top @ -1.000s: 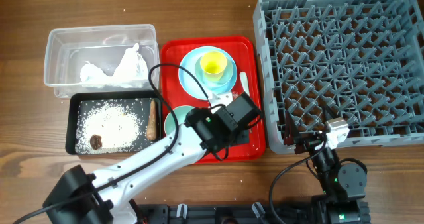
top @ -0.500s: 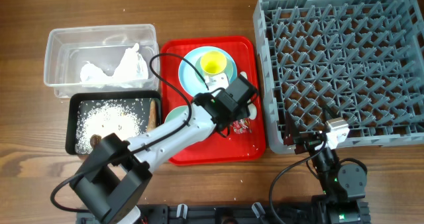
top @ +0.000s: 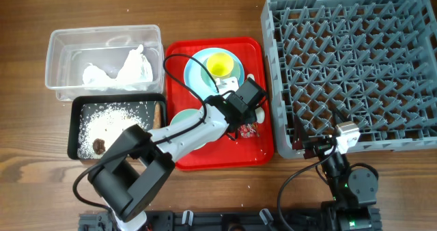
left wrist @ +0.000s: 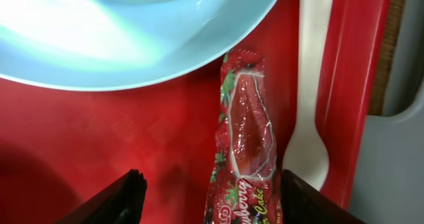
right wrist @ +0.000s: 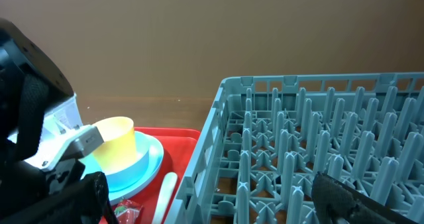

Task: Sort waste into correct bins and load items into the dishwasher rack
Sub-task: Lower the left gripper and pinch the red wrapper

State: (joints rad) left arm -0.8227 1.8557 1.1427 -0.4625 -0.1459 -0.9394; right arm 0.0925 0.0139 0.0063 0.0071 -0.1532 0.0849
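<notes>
A red snack wrapper [left wrist: 246, 138] lies on the red tray [left wrist: 99, 144], between a light blue plate [left wrist: 132, 38] and a white spoon [left wrist: 311, 85]. My left gripper [left wrist: 215, 194] is open and low over the wrapper's near end, which lies close to the right finger. From overhead, the left gripper [top: 246, 121] hovers just behind the wrapper [top: 249, 130]. A yellow cup [top: 218, 65] stands on the plate [top: 198, 74], and a green bowl [top: 179, 118] shows beside the arm. My right gripper [right wrist: 218, 204] is open at the near edge of the grey rack [top: 355, 60].
Left of the red tray [top: 205, 156], the clear tub [top: 54, 60] holds crumpled tissue [top: 119, 70]. In front of it, the black tray [top: 74, 128] holds rice [top: 113, 125], a brown stick [top: 158, 121] and a dark bit [top: 100, 145]. The rack wall [left wrist: 397, 151] rises just beyond the spoon.
My left arm has swung back from the tray's front towards the plate, uncovering the green bowl and the wrapper. The right arm has not moved.
</notes>
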